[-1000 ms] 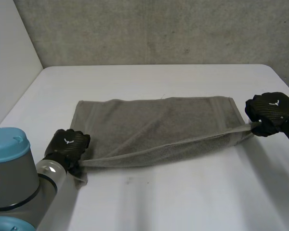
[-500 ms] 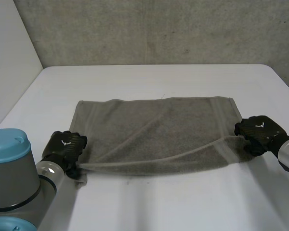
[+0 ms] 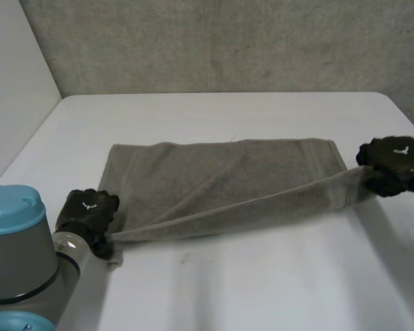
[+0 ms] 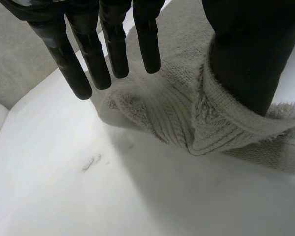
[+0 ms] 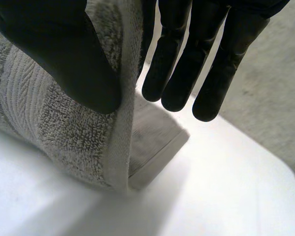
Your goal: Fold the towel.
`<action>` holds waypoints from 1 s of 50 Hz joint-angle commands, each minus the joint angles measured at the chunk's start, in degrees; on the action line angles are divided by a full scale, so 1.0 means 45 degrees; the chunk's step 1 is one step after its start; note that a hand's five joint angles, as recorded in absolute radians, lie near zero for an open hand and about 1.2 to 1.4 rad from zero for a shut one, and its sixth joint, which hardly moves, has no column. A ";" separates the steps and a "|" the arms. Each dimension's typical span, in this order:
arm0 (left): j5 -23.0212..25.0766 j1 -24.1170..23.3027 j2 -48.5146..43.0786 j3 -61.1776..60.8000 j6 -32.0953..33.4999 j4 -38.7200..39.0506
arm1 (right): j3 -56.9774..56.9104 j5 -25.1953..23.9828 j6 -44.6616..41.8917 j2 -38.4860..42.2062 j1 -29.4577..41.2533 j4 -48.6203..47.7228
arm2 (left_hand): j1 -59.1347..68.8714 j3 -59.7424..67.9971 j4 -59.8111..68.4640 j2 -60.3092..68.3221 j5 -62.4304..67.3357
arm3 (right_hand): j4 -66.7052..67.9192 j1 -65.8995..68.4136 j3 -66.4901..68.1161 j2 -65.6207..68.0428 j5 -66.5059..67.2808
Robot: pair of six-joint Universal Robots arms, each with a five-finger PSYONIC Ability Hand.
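Note:
The grey towel (image 3: 221, 172) lies lengthwise across the white table (image 3: 228, 110), its far edge flat. Its near edge is raised and stretched between my two hands. My left hand (image 3: 90, 209) is at the near left corner. In the left wrist view its fingers (image 4: 115, 49) are straight and spread, and the corner of the towel (image 4: 177, 118) wraps round the thumb (image 4: 250, 54). My right hand (image 3: 393, 160) holds the near right corner up off the table. In the right wrist view the thumb (image 5: 64, 54) pinches the towel's hem (image 5: 120, 137) against a finger.
My left arm's grey joint with its blue cap (image 3: 10, 207) stands at the near left of the table. A grey wall runs behind the table's far edge. Bare table lies in front of the towel and beyond it.
The right hand dipped toward the table, then rose and moved right again, lifting the near edge taut. The left hand slid a little to the left and its fingers straightened.

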 commanded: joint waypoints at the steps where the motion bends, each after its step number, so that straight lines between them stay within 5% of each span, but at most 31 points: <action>1: -0.0227 0.0037 0.0085 0.0052 -0.0025 0.0022 | -0.0029 -0.0141 0.0565 -0.0500 -0.0348 -0.0036 | 0.0582 0.0659 0.0713 0.0679 0.0721 | 0.2537 0.4216 0.2651 0.2858 0.3988; 6: -0.0305 -0.0002 0.0183 0.0072 -0.0005 0.0022 | -0.0009 -0.0063 0.0565 -0.0519 -0.0348 -0.0016 | 0.1105 0.1183 0.1236 0.1202 0.1244 | 0.2537 0.4216 0.2651 0.2858 0.3988; 8: -0.0286 -0.0061 0.0202 0.0052 -0.0005 0.0022 | -0.0009 -0.0043 0.0565 -0.0539 -0.0329 0.0042 | 0.3310 0.3388 0.3442 0.3407 0.3449 | 0.2537 0.4216 0.2651 0.2858 0.3988; 9: -0.0266 -0.0119 0.0202 0.0052 -0.0024 0.0022 | -0.0009 -0.0043 0.0565 -0.0539 -0.0329 0.0042 | 0.8714 0.8791 0.8845 0.8810 0.8853 | 0.2537 0.4216 0.2651 0.2858 0.3988; 11: -0.0266 -0.0100 0.0241 0.0052 -0.0005 -0.0017 | -0.0028 -0.0082 0.0643 -0.0597 -0.0309 0.0081 | 1.1613 1.1690 1.1744 1.1709 1.1752 | 0.2537 0.4216 0.2651 0.2858 0.3988; 21: -0.0169 -0.0100 0.2038 0.0989 0.0386 -0.0974 | -0.1372 -0.0141 0.0644 -0.1865 -0.0251 0.1969 | 1.1642 1.1719 1.1773 1.1738 1.1780 | 0.2537 0.4216 0.2651 0.2858 0.3988; 28: 0.0260 -0.0100 0.3716 0.3289 0.0969 -0.5007 | -0.3818 -0.0258 0.0409 -0.2550 -0.0309 0.5394 | 1.1642 1.1719 1.1773 1.1738 1.1780 | 0.2537 0.4216 0.2651 0.2858 0.3988; 37: 0.0730 0.0193 0.3543 0.4974 0.3176 -0.9857 | -0.6298 -0.0082 -0.3556 -0.2336 -0.0290 1.0198 | 1.1642 1.1719 1.1773 1.1738 1.1780 | 0.2537 0.4216 0.2651 0.2858 0.3988; 41: 0.0710 0.0232 0.2780 0.4896 0.3452 -0.9920 | -0.6084 0.0151 -0.5505 -0.1110 -0.0192 1.1602 | 1.1642 1.1719 1.1773 1.1738 1.1780 | 0.2537 0.4216 0.2651 0.2858 0.3988; 50: 0.0730 0.0760 -0.0305 0.4935 0.3432 -0.8728 | -0.6082 0.1790 -0.5490 0.1800 0.1152 1.0769 | 1.1642 1.1719 1.1773 1.1738 1.1780 | 0.2537 0.4216 0.2651 0.2858 0.3988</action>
